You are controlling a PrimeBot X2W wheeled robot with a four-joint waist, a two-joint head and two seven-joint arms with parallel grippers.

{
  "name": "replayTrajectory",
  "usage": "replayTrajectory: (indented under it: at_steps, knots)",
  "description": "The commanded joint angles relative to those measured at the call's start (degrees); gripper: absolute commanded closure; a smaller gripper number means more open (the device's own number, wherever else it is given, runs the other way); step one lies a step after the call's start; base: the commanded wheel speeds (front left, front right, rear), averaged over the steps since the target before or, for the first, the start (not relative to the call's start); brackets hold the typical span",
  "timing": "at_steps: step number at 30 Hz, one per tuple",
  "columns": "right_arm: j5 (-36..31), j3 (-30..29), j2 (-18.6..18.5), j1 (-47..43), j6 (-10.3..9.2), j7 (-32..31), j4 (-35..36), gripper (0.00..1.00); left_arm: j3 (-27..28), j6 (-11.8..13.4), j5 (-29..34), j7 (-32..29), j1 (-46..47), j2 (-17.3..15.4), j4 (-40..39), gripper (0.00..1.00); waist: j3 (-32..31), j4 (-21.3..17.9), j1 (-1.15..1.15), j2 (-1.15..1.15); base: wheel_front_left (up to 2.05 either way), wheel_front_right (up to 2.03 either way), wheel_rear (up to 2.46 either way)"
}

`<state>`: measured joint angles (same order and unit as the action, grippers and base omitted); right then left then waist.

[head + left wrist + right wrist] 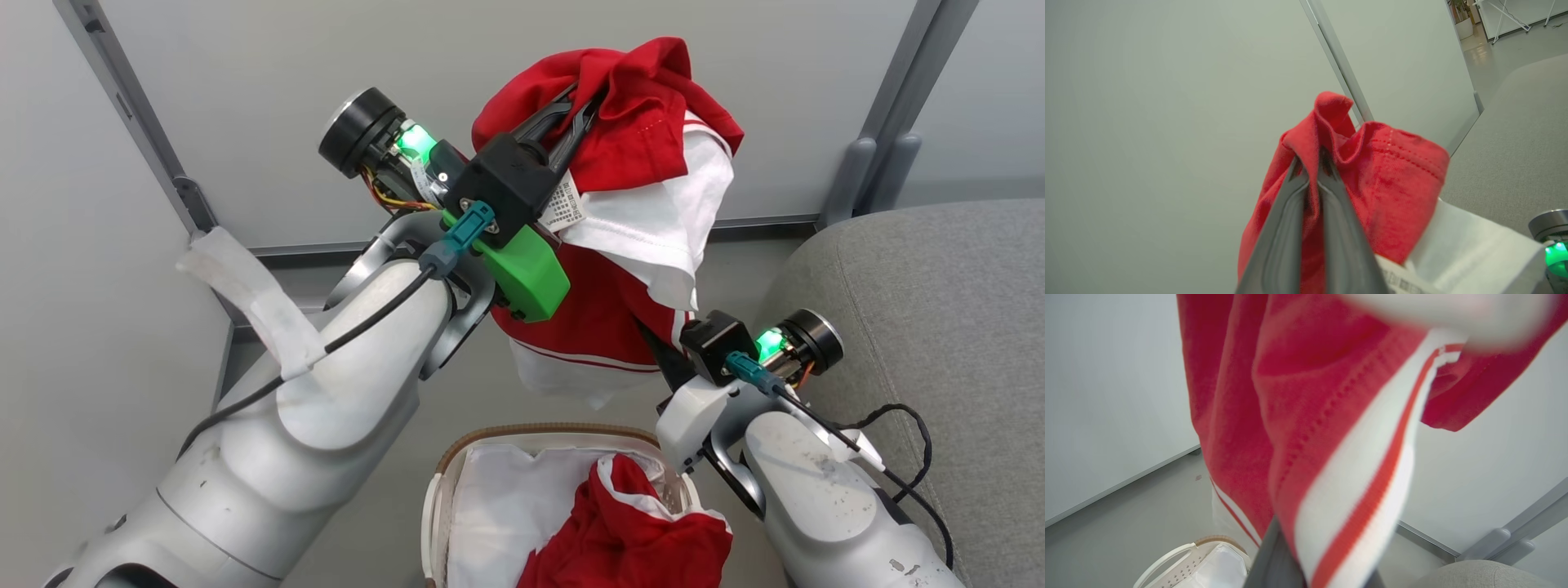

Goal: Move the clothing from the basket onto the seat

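1. Writing: a white care tag (563,204) on the lifted red garment (645,139); the print is too small to read.
2. Left gripper (1310,161): fingers pressed together, pinching a fold of the garment, which hangs at 12 o'clock of the basket (531,429).
3. Right gripper (1276,559): tips are covered by the striped cloth; closed on it.
4. Second red garment (629,531) lies in the basket at 5 o'clock, on the white liner (506,498).
5. Seat (922,310): grey cushion at 3 o'clock of the basket, just beside it.
6. Grey floor (1126,522), pale wall panels (286,49), grey metal post (890,106).
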<state>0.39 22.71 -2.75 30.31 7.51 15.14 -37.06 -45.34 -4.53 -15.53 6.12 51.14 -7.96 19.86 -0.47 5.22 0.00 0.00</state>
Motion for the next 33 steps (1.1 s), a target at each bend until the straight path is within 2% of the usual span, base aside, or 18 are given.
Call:
replayTrajectory:
  at_steps: [1, 9, 10, 12, 13, 14, 19, 26, 33]
  knots:
    - [0.19, 0.06, -0.25, -0.09, -0.04, 0.02, 0.11, 1.0, 0.19, 0.25, -0.51, 0.43, -0.96, -0.36, -0.2, 1.0, -0.06, -0.14, 0.0, 0.0, 0.0, 0.0, 0.0]
    - [0.23, -1.54, -0.24, -1.77, -0.04, 0.02, 1.89, 1.0, 0.67, 0.52, -2.49, 1.25, -3.87, -1.43, 0.97, 1.0, -0.34, -1.11, 0.0, 0.0, 0.0, 0.0, 0.0]
    - [0.41, -1.75, -0.25, -1.89, -0.04, 0.02, 2.28, 1.0, 1.0, 0.76, -3.12, 1.77, -4.56, -1.43, 1.3, 0.88, -0.38, -1.24, 0.0, 0.0, 0.0, 0.0, 0.0]
    - [0.74, -2.19, -0.25, -1.91, -0.04, 0.02, 3.23, 1.0, 1.5, 1.05, -4.2, 2.75, -5.87, -1.41, 2.01, 0.48, -0.36, -1.48, 0.0, 0.0, 0.0, 0.0, 0.0]
    - [0.79, -2.52, -0.24, -1.99, -0.04, 0.02, 3.78, 1.0, 1.66, 1.01, -4.57, 3.58, -6.64, -1.3, 2.45, 0.09, -0.32, -1.59, 0.0, 0.0, 0.0, 0.0, 0.0]
    - [0.74, -2.63, -0.24, -2.06, -0.04, 0.02, 4.02, 1.0, 1.56, 0.61, -4.95, 4.4, -7.18, -1.12, 2.64, 0.0, -0.29, -1.66, 0.0, 0.0, 0.0, 0.0, 0.0]
    - [-0.24, -4.03, -0.23, -2.17, -0.04, 0.02, 5.58, 1.0, 2.03, 1.06, -6.09, 7.68, -11.05, -0.89, 6.14, 0.0, -0.28, -2.12, 0.0, 0.0, 0.0, 0.0, 0.0]
    - [-1.22, -7.2, -0.21, -3.19, -0.04, 0.03, 8.74, 1.0, 3.4, 0.97, -7.79, 9.02, -16.74, -0.28, 10.63, 0.0, -0.23, -2.76, 0.0, 0.0, 0.0, 0.0, 0.0]
    - [-2.48, -10.58, -0.21, -4.71, -0.04, 0.04, 12.13, 1.0, 6.17, 0.1, -7.89, 9.08, -22.83, -0.06, 10.13, 0.0, 0.0, -3.22, 0.0, 0.0, 0.0, 0.0, 0.0]
